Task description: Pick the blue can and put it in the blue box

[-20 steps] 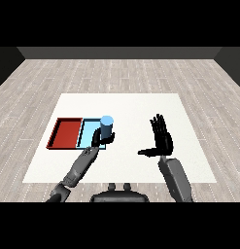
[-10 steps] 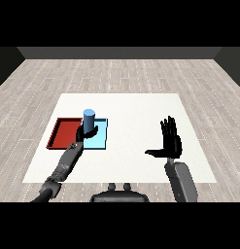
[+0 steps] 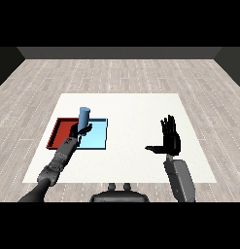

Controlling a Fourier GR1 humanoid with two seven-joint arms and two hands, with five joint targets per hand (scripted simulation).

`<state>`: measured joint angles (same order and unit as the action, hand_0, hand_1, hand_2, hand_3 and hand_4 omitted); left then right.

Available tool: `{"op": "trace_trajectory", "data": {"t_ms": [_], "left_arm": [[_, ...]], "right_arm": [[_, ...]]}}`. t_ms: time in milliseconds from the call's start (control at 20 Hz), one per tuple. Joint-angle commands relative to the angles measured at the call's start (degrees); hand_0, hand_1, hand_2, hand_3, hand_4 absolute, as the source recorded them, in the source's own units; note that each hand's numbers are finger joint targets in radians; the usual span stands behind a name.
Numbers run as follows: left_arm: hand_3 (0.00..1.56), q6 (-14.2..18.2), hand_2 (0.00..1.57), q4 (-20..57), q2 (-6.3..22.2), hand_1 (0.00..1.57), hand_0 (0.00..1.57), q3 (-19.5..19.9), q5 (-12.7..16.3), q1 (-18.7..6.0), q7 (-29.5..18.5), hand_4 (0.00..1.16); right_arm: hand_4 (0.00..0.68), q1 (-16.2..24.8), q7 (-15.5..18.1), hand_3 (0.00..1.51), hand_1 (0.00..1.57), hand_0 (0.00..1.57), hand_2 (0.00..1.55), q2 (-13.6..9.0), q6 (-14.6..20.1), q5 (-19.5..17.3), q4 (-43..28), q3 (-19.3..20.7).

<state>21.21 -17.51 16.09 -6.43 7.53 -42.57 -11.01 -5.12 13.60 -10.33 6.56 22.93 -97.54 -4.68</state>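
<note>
Shifting left with left hand (image 3: 77,130), blue can (image 3: 84,118)

Bare test room, lab-like: white table (image 3: 126,104) stands alone on grey wood-plank floor (image 3: 116,73), dark wall (image 3: 116,52) behind. Only red tray (image 3: 58,133) and light blue tray (image 3: 98,132) near table's left edge.

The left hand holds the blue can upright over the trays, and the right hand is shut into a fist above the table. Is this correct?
Not quite. In the head view the right hand is open, its fingers straight and thumb out. The rest holds: the left hand curls round the upright blue can, over the red tray and light blue tray.
</note>
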Motion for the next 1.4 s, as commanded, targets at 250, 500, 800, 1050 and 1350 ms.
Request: {"op": "trace_trajectory", "data": {"t_ms": [250,500,800,1050,1350], "left_arm": [[1.00,3.43,1.30,14.00,-4.95,1.38,1.38,-3.46,-6.32,-3.38,5.10,0.88],[0.34,-1.13,1.42,15.78,-6.04,1.54,1.54,-2.01,-5.32,-1.03,5.52,0.84],[0.47,-2.78,0.38,17.22,-5.57,0.32,0.32,-2.61,-6.76,-1.37,7.11,0.77],[0.00,5.91,0.00,15.45,-5.57,0.00,0.00,-1.80,-6.97,-2.49,6.82,0.00],[0.00,19.26,0.00,5.12,-6.28,0.00,0.00,5.48,-0.61,-1.82,-7.61,0.00]], "right_arm": [[0.000,-2.05,4.69,0.00,0.00,0.00,0.00,1.23,-2.50,-0.42,10.49,2.09],[0.000,-1.51,2.70,0.00,0.00,0.00,0.00,0.96,-3.19,1.69,6.80,2.92],[0.000,-0.71,2.91,0.00,0.00,0.00,0.00,1.28,-3.18,0.61,6.00,2.29],[0.000,2.57,2.56,0.00,0.00,0.00,0.00,1.65,-5.14,3.25,2.30,3.04],[0.000,0.70,5.09,0.00,0.00,0.00,0.00,2.55,-6.38,2.83,6.39,3.04]]}}
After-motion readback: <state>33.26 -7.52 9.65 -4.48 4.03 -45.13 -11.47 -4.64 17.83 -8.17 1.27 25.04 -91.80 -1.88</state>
